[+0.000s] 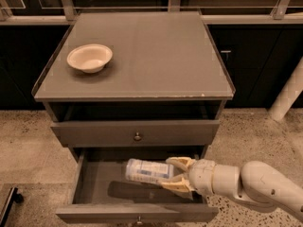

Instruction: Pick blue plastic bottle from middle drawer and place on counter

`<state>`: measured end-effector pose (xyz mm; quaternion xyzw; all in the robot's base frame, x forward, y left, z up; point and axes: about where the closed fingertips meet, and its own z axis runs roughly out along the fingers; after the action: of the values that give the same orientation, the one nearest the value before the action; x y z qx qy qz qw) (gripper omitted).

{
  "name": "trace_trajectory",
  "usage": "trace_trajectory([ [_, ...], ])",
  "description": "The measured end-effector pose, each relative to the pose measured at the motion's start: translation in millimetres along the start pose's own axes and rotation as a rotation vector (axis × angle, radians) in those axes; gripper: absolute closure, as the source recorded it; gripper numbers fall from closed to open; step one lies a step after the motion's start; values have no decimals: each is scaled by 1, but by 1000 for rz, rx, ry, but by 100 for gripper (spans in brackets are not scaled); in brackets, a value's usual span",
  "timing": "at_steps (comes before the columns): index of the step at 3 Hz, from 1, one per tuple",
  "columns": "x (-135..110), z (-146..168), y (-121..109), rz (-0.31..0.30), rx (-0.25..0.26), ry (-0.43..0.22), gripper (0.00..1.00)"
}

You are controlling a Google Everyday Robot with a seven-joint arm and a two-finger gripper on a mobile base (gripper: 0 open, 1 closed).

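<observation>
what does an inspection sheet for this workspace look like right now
surface: counter grey, chipped at the front edge
job's things: blue plastic bottle on its side, raised above the floor of the open middle drawer, shadow beneath it
clutter: cream bowl upright on the counter, back left
grippers: gripper over the drawer, fingers clamped on the bottle's right end
cables: nothing seen
surroundings: closed drawer above the open one; speckled floor; white post at right
</observation>
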<state>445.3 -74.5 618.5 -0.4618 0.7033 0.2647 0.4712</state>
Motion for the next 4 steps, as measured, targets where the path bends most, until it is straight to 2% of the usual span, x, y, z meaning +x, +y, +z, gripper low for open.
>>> trace_trajectory([
  [1,-15,-4,3,-42,-30,-10,100],
  [2,-67,-26,13,-177,-40,-24,100],
  [3,-133,-46,17,-315,-44,-25,100],
  [4,-193,-63,16,-422,-68,-22,100],
])
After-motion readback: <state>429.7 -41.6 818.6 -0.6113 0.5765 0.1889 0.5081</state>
